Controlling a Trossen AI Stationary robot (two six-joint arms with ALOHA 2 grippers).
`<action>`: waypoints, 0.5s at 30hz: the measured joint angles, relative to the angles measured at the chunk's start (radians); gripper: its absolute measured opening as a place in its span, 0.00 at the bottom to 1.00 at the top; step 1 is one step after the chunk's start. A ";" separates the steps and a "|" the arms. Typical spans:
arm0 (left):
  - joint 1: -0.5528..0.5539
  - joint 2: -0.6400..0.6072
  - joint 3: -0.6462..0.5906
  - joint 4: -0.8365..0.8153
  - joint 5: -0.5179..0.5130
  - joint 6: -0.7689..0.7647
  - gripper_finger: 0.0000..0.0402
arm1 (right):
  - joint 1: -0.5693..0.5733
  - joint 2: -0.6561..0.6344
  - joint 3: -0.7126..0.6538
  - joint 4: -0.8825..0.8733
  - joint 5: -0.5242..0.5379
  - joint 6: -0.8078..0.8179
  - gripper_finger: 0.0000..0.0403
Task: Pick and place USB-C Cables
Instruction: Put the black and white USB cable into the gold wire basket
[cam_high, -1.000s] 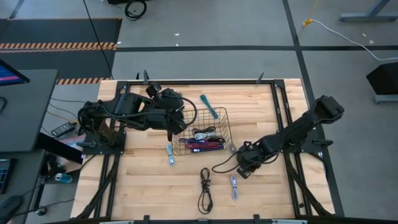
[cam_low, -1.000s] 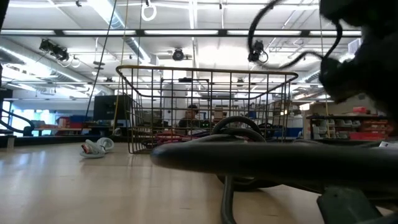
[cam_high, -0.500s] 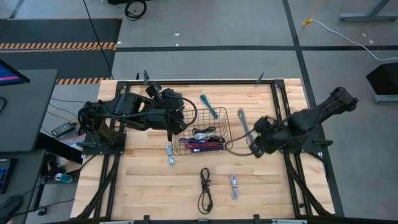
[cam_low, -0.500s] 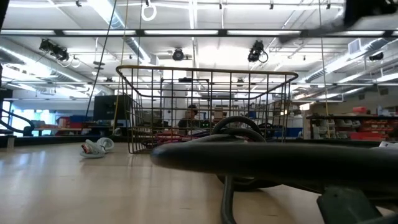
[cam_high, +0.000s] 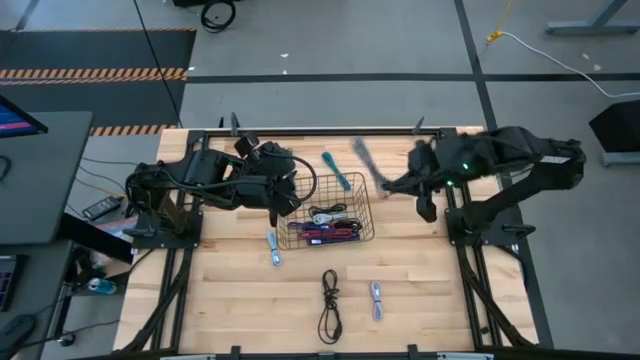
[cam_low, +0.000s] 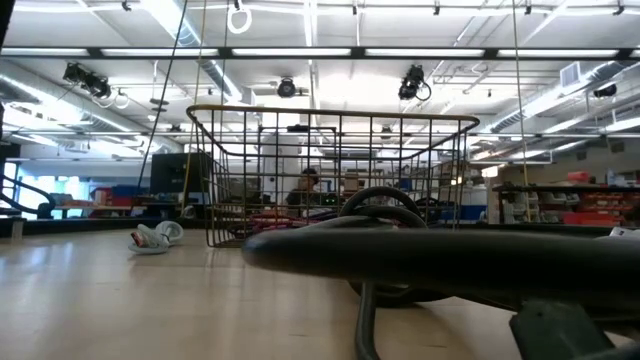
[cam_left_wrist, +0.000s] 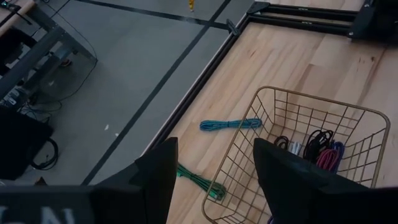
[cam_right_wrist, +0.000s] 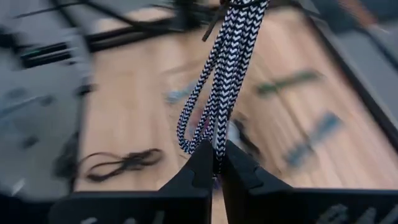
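- The whole table (cam_high: 250, 300) is seen from directly overhead, at a distance.
- The wire basket (cam_low: 340, 170) is viewed level from table-top height, close by, facing the room.
- The basket (cam_left_wrist: 311, 143) is looked down on obliquely from the left wrist.
- The tabletop is faced from the right wrist, past a braided cable (cam_right_wrist: 221, 74).

table (cam_high: 240, 290) | on it: basket (cam_high: 362, 200), cables (cam_high: 329, 303)

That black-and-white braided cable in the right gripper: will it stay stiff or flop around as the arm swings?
Likely floppy: the braided cable hangs in loose loops from the shut right gripper. It probably sways; it shows streaked in the high view. It seems light, held by a thin pinch.
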 joint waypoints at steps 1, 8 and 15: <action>0.000 0.000 0.000 0.000 0.000 0.000 0.54 | -0.026 0.008 0.000 0.033 -0.073 -0.060 0.04; 0.000 0.000 0.000 0.000 0.032 -0.020 0.54 | -0.156 0.121 0.000 0.086 -0.557 -0.341 0.04; -0.004 0.000 0.000 0.001 0.047 -0.029 0.54 | -0.190 0.273 0.000 0.089 -0.997 -0.526 0.04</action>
